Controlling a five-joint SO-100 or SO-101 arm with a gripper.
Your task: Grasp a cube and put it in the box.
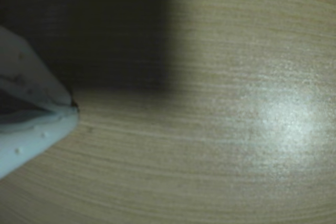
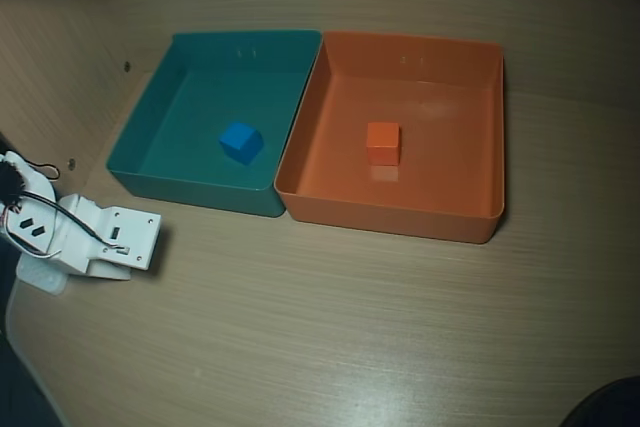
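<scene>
The small orange cube (image 2: 382, 142) rests on the floor of the orange box (image 2: 490, 127), near its middle, in the overhead view. My white arm (image 2: 100, 239) sits folded at the table's left edge, well to the left of the box and apart from the cube. In the wrist view my gripper (image 1: 72, 106) enters from the left, its two white fingers meeting at the tips with nothing between them, over bare wooden tabletop. Neither cube nor box shows in the wrist view.
A teal bin (image 2: 150, 137) stands against the orange box's left side and holds a small blue cube (image 2: 241, 142). The wooden tabletop (image 2: 330, 327) spreads in front of both bins. A dark shadow covers the upper left of the wrist view.
</scene>
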